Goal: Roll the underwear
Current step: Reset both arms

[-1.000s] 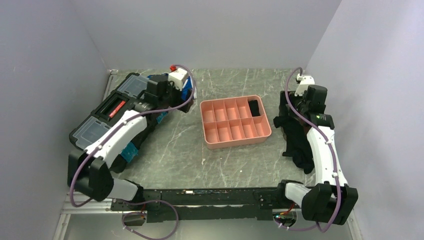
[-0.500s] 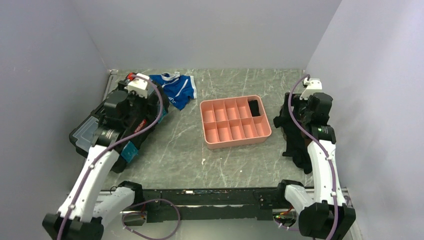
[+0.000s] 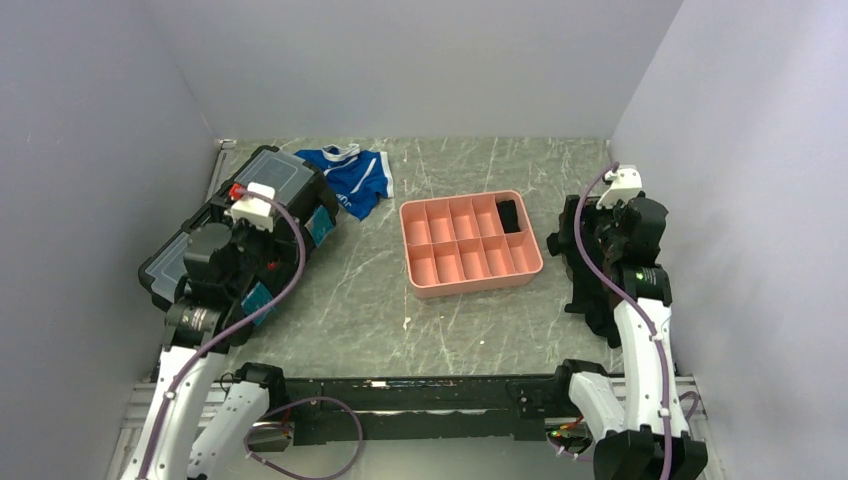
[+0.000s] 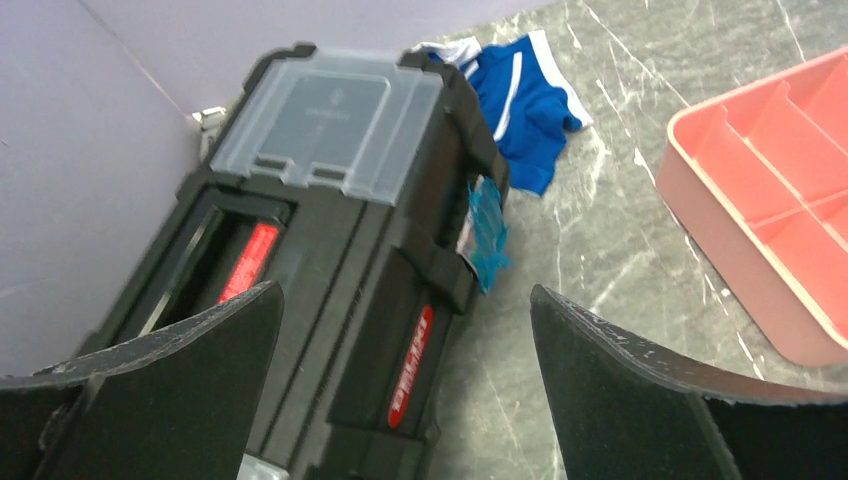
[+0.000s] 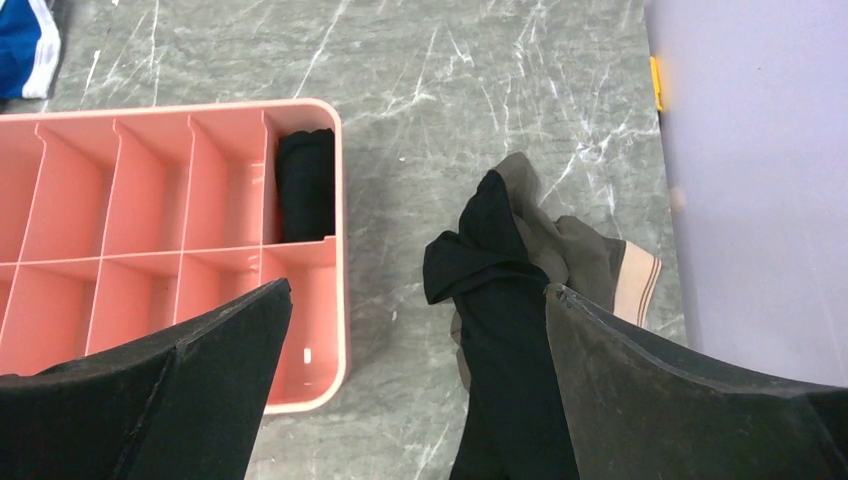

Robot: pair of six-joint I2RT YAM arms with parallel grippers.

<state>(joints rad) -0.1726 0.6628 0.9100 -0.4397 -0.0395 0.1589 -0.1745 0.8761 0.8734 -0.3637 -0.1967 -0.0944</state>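
Hovering over the dark heap by the right wall, your right gripper has its fingers spread wide apart and holds nothing. Below it lies the underwear, a crumpled length of black cloth lying on the tabletop across a grey-brown garment with a pale band. You cannot make out any stripes or lettering on it from here. It sits just to the right of the pink tray, not touching it. A small black roll fills the tray's far-right compartment. Your left gripper hangs above the black toolbox at the left wall, its fingers likewise wide apart and empty. A blue-and-white shirt lies against the toolbox's far end.
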